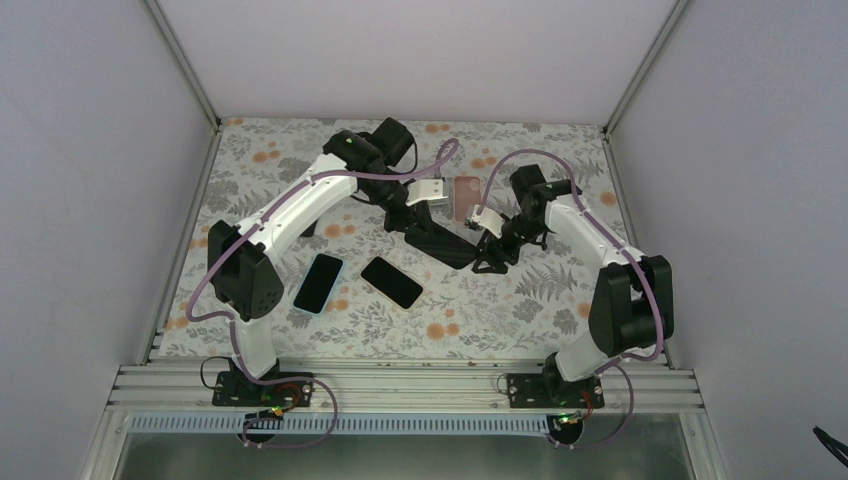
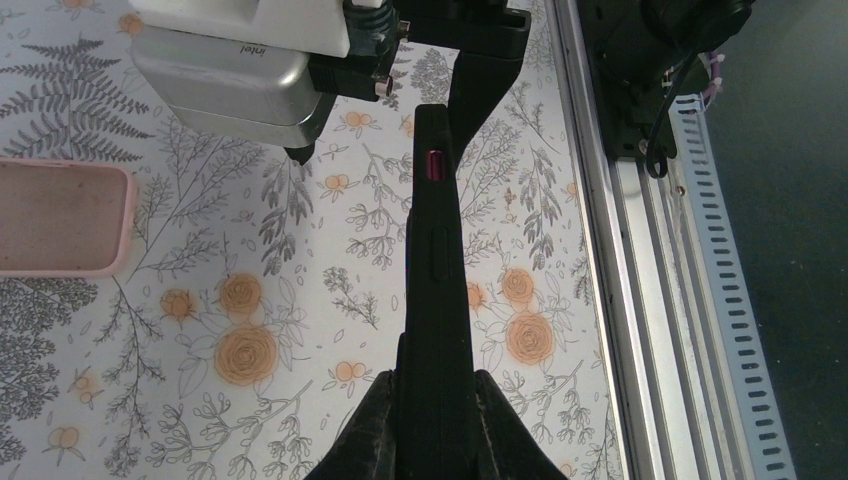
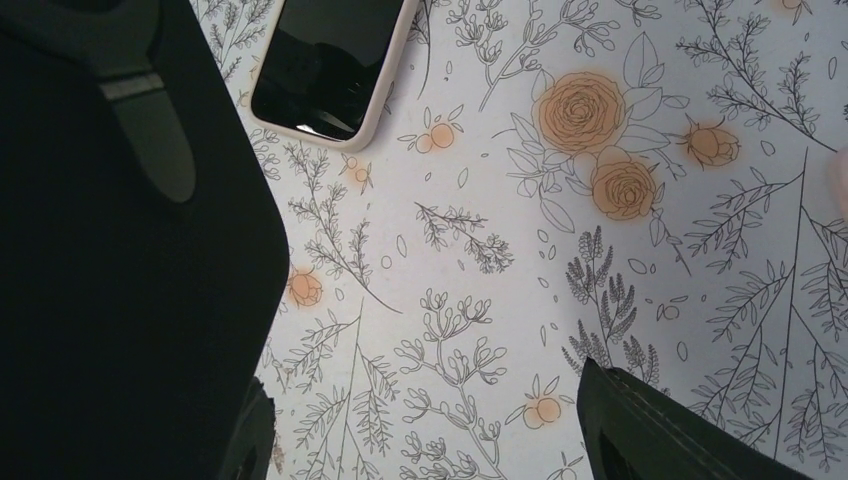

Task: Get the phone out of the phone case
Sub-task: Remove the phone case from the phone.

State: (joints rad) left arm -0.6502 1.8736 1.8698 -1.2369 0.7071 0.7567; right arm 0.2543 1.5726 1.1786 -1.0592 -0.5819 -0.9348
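Floral bench, plain grey walls. Just near-side of pink case: left fingers clamped on phone, held edge-up. Right fingers beside it, spread wide, empty. Blue-cased phone and dark phone flat, further near-left.

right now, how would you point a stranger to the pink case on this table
On the floral table cover, look to the far half, about midway across. The pink case lies flat there, the only pink thing; the black phone and the light-cased phone lie closer to the front edge and have dark faces.
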